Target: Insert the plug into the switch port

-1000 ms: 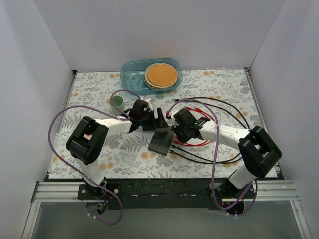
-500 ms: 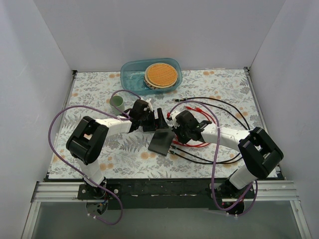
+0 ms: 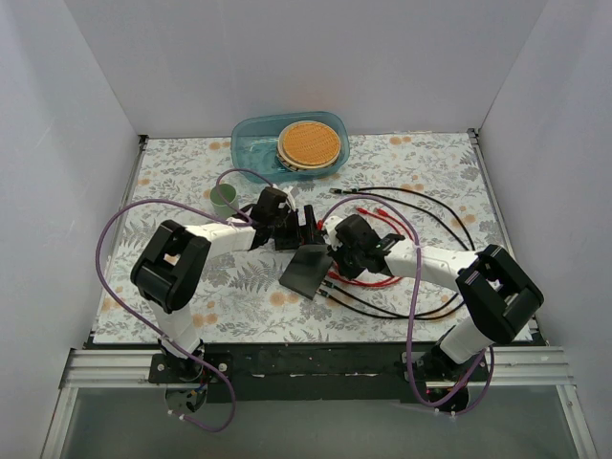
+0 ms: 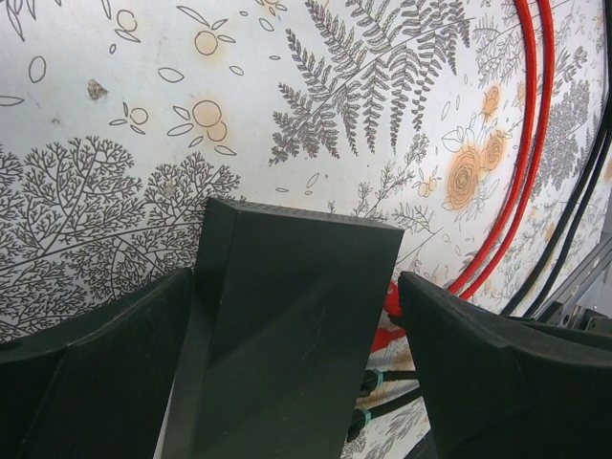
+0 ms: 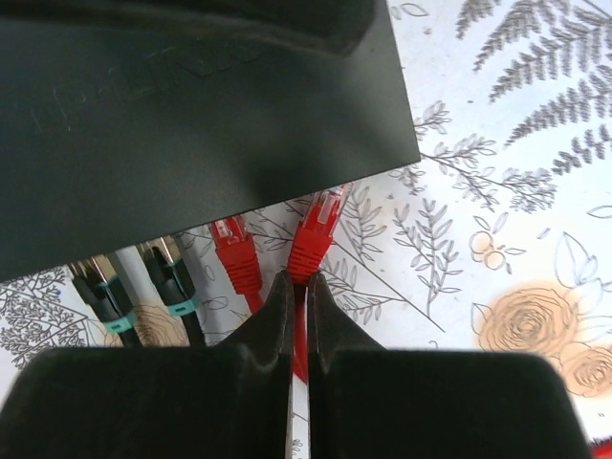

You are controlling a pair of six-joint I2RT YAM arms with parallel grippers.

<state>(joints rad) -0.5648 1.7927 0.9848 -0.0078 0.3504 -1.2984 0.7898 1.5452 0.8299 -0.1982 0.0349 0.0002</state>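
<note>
The switch (image 3: 307, 271), a flat matte-black box, lies tilted on the floral mat. My left gripper (image 3: 305, 232) stands open astride its far end. In the left wrist view the switch (image 4: 287, 335) lies between the fingers of the left gripper (image 4: 296, 279), with a gap at the right finger (image 4: 478, 363). My right gripper (image 3: 337, 251) is shut on the red cable just behind the red plug (image 5: 316, 229). In the right wrist view the right gripper (image 5: 297, 283) points that plug's clear tip at the switch's (image 5: 191, 115) socket edge, close under it.
A second red plug (image 5: 232, 254) and two black plugs with teal bands (image 5: 175, 279) sit along the same edge. Red cables (image 3: 371, 278) and black cables (image 3: 421, 206) loop to the right. A blue tub (image 3: 251, 143) with a cork disc (image 3: 310, 143) and a green cup (image 3: 224, 199) stand behind.
The right gripper has crept left with the red plug toward the switch. The switch has shifted slightly left, and the left gripper's jaws have opened a little wider.
</note>
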